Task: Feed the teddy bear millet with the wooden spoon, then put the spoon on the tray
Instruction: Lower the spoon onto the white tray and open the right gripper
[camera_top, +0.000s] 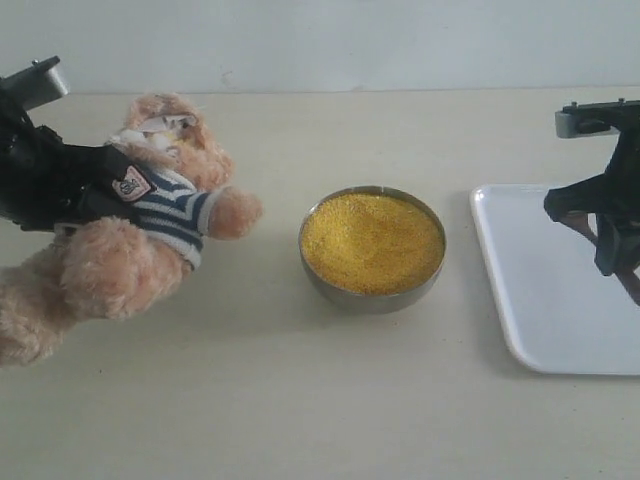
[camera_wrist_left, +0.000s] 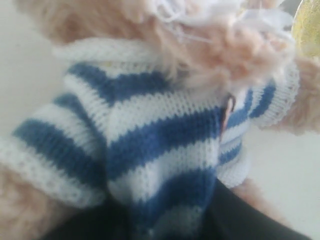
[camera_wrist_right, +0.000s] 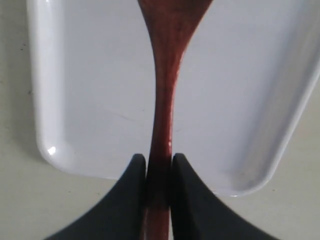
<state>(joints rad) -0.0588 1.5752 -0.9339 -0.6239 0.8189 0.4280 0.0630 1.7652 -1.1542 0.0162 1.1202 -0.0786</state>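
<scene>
The teddy bear (camera_top: 170, 215) leans at the left of the table, its striped shirt (camera_wrist_left: 150, 130) filling the left wrist view. My left gripper (camera_top: 105, 180) (camera_wrist_left: 165, 220) is shut on the bear's torso. The steel bowl (camera_top: 372, 292) heaped with yellow millet (camera_top: 372, 242) stands mid-table, just right of the bear's paw. Over the white tray (camera_top: 540, 290) (camera_wrist_right: 90, 100), my right gripper (camera_top: 612, 245) (camera_wrist_right: 159, 167) is shut on the slim handle of the wooden spoon (camera_wrist_right: 167, 75). The spoon's bowl points out over the tray and is cut off by the frame.
The beige tabletop (camera_top: 300, 400) runs back to a pale wall (camera_top: 320, 40). The tray's near corner (camera_wrist_right: 50, 150) lies close to the right gripper's fingers (camera_wrist_right: 125, 195). The bowl sits between the bear and the tray.
</scene>
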